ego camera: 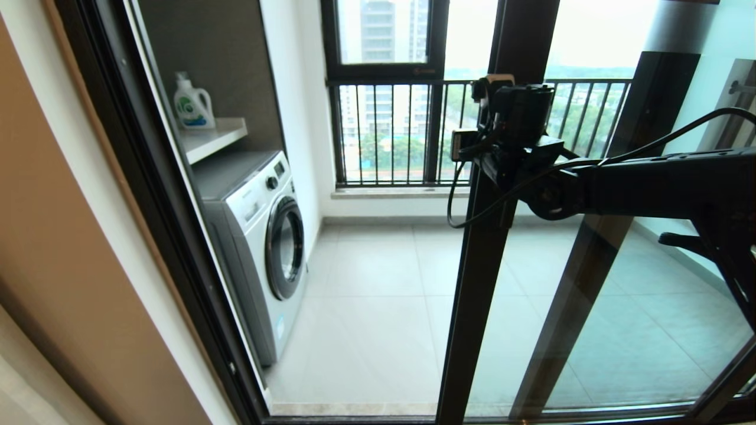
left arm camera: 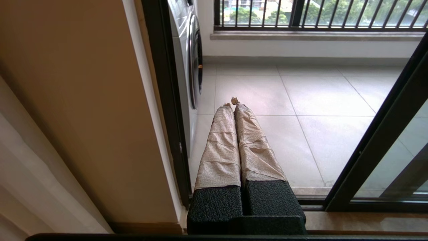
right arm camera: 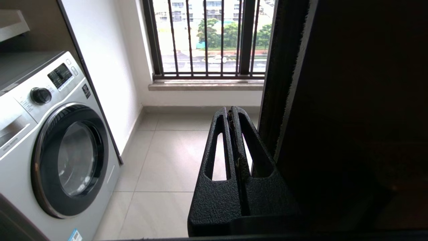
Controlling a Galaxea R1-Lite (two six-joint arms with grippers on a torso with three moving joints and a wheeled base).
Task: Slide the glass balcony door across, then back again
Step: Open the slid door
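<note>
The glass balcony door (ego camera: 481, 265) stands partly slid across, its dark upright frame edge running floor to ceiling. The right pincer (right arm camera: 233, 115), fingers together and empty, sits just beside that edge on the open side, so it is plainly the nearer arm. The left pincer (left arm camera: 233, 102), also closed, hangs low by the doorway's left jamb; the washing machine (ego camera: 266, 236) stands well clear.

Clear glass balcony door (ego camera: 590, 307) in dark frame, left tool (left arm camera: 234, 104) paper-taped, right tool (right arm camera: 230, 112) rough black plastic
</note>
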